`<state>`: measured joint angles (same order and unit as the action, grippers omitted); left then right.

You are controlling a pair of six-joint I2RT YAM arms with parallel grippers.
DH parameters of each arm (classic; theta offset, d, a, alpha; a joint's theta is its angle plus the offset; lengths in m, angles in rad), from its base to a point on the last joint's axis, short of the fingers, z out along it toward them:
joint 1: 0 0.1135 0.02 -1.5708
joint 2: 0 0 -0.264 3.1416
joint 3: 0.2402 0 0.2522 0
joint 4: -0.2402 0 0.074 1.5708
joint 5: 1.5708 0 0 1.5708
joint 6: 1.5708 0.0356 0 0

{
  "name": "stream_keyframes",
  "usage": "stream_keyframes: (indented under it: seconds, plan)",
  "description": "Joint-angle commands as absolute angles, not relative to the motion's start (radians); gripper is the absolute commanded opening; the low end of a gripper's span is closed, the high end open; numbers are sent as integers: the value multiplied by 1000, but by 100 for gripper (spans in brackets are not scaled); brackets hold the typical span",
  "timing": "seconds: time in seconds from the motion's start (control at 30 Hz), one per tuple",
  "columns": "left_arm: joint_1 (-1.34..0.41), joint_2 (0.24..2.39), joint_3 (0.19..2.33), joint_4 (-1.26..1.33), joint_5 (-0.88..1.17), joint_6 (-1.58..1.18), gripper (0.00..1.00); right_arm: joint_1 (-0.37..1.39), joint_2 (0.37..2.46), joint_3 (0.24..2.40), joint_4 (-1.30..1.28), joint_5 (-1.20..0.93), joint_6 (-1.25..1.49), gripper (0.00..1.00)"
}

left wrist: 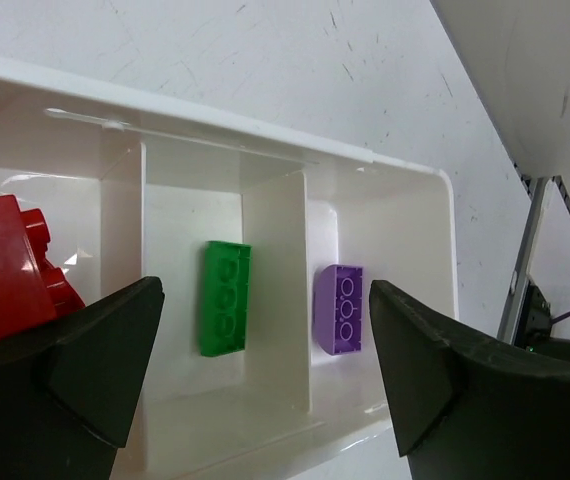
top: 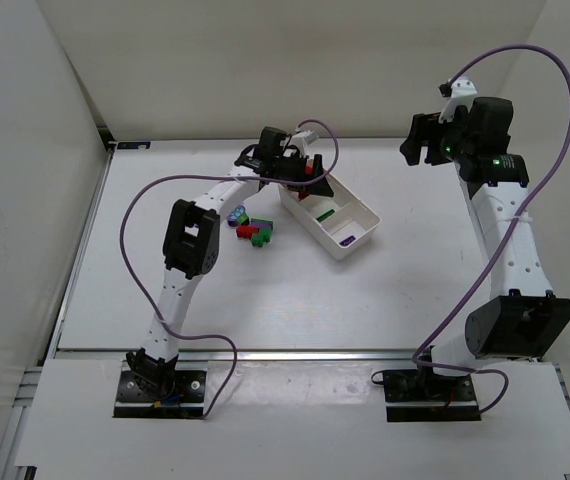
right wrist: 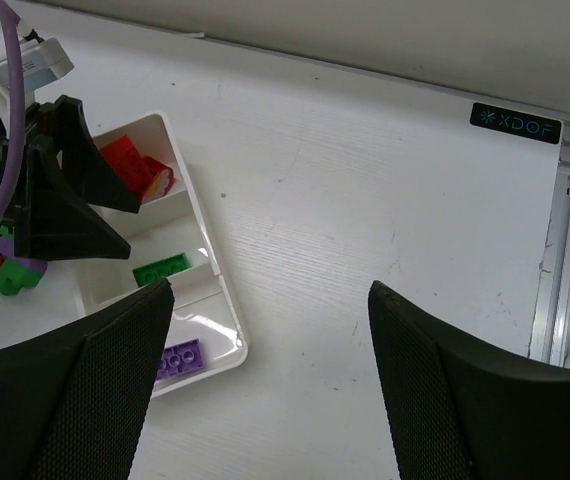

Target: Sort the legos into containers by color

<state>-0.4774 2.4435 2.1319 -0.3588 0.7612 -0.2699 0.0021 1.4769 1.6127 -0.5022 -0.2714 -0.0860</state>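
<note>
Left of the tray (top: pixel 359 238), a small cluster of loose legos (top: pixel 253 230) lies on the table (top: pixel 165 290), near the tray's long side but apart from it; green, red and purple pieces show there.

The left gripper (left wrist: pixel 267 295) hangs over the tray's far-left end, its two fingers spread wide with nothing between them. Below its left finger, red legos (left wrist: pixel 0 265) are piled in that end compartment.

In the tray's middle compartment a single green brick (left wrist: pixel 225 298) lies flat, hollow underside up. Past the next thin wall, a purple brick (left wrist: pixel 339 308) lies flat in the compartment at the tray's near-right end.

Well to the right of the tray, the right gripper (right wrist: pixel 270 290) is held high above the table, fingers wide apart and holding nothing.
</note>
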Motion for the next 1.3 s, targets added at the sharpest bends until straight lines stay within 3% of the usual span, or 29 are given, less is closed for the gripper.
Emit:
stream_keyframes:
  seconds: [0.0,0.7,0.9,1.17,1.27]
  plan:
    - [-485,2451,2177,-367,750,-255,95,2,1457,1625,-483,-276,-80,82]
    - [-469,2419,2253,-351,523,-187,99,2,1462,1595,-468,-351,-60,82]
    - [-443,2370,2230,-305,641,-241,99,3,1463,1582,-459,-373,-54,81]
    - [-381,2062,2056,-176,738,-377,99,78,1506,1598,-443,-414,-130,81]
    - [-330,1932,2000,-240,729,-333,99,136,1551,1615,-431,-437,-169,81]
